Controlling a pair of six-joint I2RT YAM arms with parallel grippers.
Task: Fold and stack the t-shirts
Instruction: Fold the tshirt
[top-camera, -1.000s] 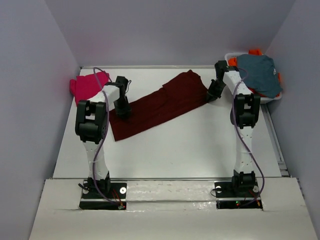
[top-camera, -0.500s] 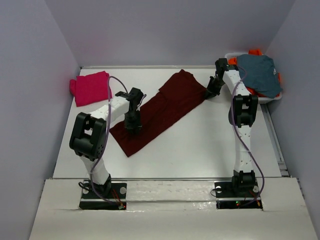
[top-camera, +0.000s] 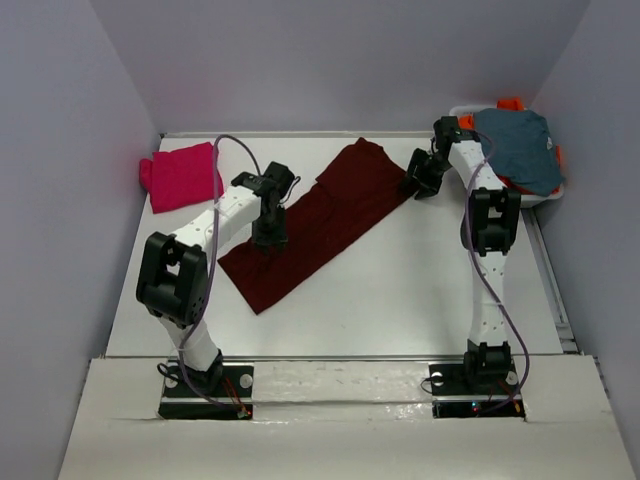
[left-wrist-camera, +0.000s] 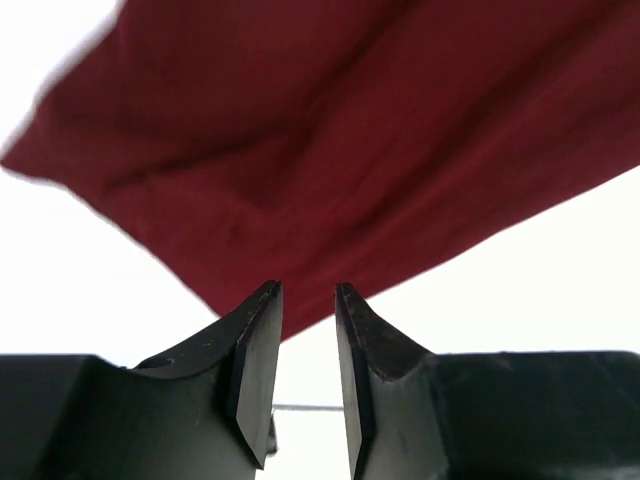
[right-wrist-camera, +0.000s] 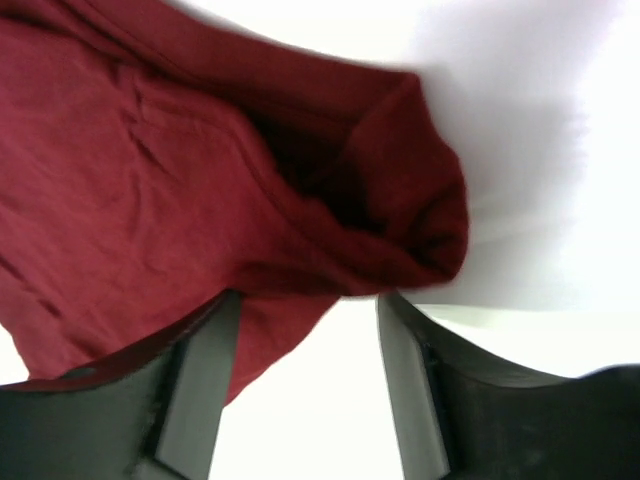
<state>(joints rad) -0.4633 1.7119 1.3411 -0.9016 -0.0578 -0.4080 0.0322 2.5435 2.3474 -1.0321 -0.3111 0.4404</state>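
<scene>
The dark maroon t-shirt (top-camera: 315, 220) lies flat on the white table as a long diagonal band, from near left to far right. My left gripper (top-camera: 268, 238) hovers over its near-left part. In the left wrist view the left gripper (left-wrist-camera: 308, 290) stands open by a narrow gap with nothing in it, and the maroon t-shirt (left-wrist-camera: 330, 150) lies just ahead. My right gripper (top-camera: 418, 183) is at the shirt's far-right corner. In the right wrist view the right gripper (right-wrist-camera: 308, 300) stands wide open and empty, with the bunched corner of the maroon t-shirt (right-wrist-camera: 180, 190) just beyond its fingertips. The folded magenta-pink t-shirt (top-camera: 183, 175) lies at the far left.
A grey-blue garment (top-camera: 518, 145) lies over orange cloth (top-camera: 511, 103) in a white basket (top-camera: 462, 112) at the far right corner. Walls close the table on the left, back and right. A rail (top-camera: 548, 270) runs along the table's right edge.
The maroon shirt's left end was dragged nearer and rightward, so the shirt now lies more steeply diagonal. My right gripper opened and let go of the far corner. My left gripper's jaws parted slightly.
</scene>
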